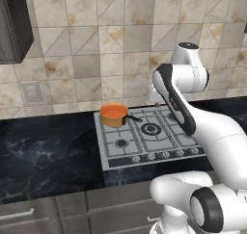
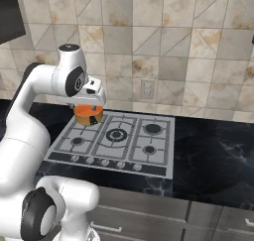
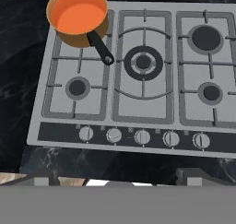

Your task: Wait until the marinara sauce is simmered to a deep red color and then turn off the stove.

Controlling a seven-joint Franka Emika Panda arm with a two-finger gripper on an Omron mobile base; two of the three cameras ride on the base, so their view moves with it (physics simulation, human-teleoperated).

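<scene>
- Tool (image 3: pixel 118 180) hangs above the stove's (image 3: pixel 138 98) front edge in the hand view; just the blunt tops of its two fingertips (image 3: pixel 44 178) show at the bottom, set wide apart with nothing between them.
- From the base views the fingers are hidden behind the arm, so their spread cannot be checked there.
- Marinara sauce (image 3: pixel 78 12) is a flat orange disc filling the saucepan (image 3: pixel 85 34) on the rear left burner; the pan's top rim is cut off by the hand view.
- Dark handle (image 3: pixel 100 47) angles toward the centre burner.
- Five knobs (image 3: pixel 142 137) line the front strip, well apart from the pan.
- Black marble surface (image 1: pixel 43 151) lies open on both sides of the stove.
</scene>
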